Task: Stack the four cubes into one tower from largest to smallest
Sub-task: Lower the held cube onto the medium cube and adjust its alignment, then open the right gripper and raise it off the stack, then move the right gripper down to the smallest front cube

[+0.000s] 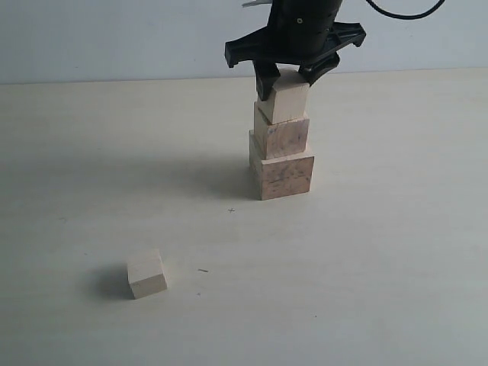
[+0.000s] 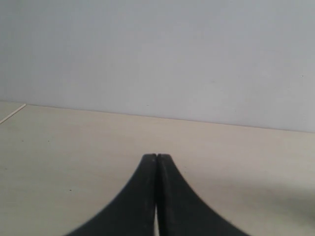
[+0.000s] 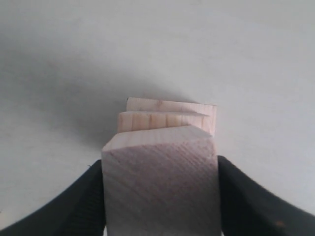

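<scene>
The largest cube [image 1: 282,175] with mottled grain stands on the table, and the second cube [image 1: 281,136] sits on it. A paler third cube [image 1: 284,101] rests on top of those, slightly turned. My right gripper [image 1: 288,78] comes down from above and is shut on that third cube [image 3: 160,182], its black fingers [image 3: 74,206] pressed to both sides. The two lower cubes' edges [image 3: 167,115] show beyond it in the right wrist view. The smallest cube [image 1: 146,274] lies alone at the front left. My left gripper [image 2: 156,157] is shut on nothing, away from the cubes.
The pale tabletop [image 1: 381,267] stretches around the tower, ending at a light wall at the back. A small dark cross mark [image 1: 232,210] lies on the table in front of the tower.
</scene>
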### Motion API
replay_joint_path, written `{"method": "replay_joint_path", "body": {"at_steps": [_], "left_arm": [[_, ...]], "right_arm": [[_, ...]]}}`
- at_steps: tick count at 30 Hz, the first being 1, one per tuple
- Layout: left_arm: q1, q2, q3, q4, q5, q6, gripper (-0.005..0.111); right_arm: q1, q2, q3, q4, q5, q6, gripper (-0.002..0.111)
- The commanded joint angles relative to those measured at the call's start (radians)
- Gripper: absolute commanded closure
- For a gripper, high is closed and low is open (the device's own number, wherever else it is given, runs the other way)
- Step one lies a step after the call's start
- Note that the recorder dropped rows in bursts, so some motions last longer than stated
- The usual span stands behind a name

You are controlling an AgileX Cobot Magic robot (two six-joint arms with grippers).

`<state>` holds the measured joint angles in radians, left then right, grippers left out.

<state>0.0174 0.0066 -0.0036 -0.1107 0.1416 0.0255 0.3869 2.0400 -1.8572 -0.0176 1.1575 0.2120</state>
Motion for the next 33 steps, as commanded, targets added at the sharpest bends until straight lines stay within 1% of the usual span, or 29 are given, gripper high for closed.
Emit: {"method": "replay_joint_path", "body": {"at_steps": [1,3,5,12,21,26,28,32,33], "left_arm": [[-0.007,-0.007,0.004,-0.006,-0.001,-0.002,0.107],[-0.007,-0.007,0.004,-0.006,-0.001,-0.002,0.107],[-0.007,-0.007,0.004,-0.006,-0.001,-0.002,0.107],[-0.007,-0.007,0.004,-0.006,-0.001,0.000,0.107],[-0.007,-0.007,0.004,-0.006,-0.001,0.000,0.107],[-0.007,-0.007,0.004,-0.006,-0.001,-0.002,0.107],[-0.007,-0.007,0.004,-0.006,-0.001,-0.002,0.107],[-0.007,-0.007,0.004,-0.006,-0.001,0.000,0.107],[-0.007,-0.007,0.004,-0.006,-0.001,0.000,0.107]], "right_arm": [[-0.003,-0.002,0.001,0.012,-0.001,-0.006,0.039],[-0.003,-0.002,0.001,0.012,0.005,-0.006,0.034],[-0.003,-0.002,0.001,0.012,0.013,-0.006,0.032],[-0.003,-0.028,0.001,-0.012,0.006,0.000,0.033],[-0.003,-0.146,0.001,-0.064,-0.002,0.000,0.033],[0.036,-0.240,0.001,-0.095,0.006,-0.007,0.033],[0.057,-0.284,0.011,-0.097,0.020,-0.033,0.035],[0.148,-0.438,0.102,-0.080,0.029,-0.113,0.050],[0.165,-0.458,0.118,-0.075,0.029,-0.135,0.052]]}}
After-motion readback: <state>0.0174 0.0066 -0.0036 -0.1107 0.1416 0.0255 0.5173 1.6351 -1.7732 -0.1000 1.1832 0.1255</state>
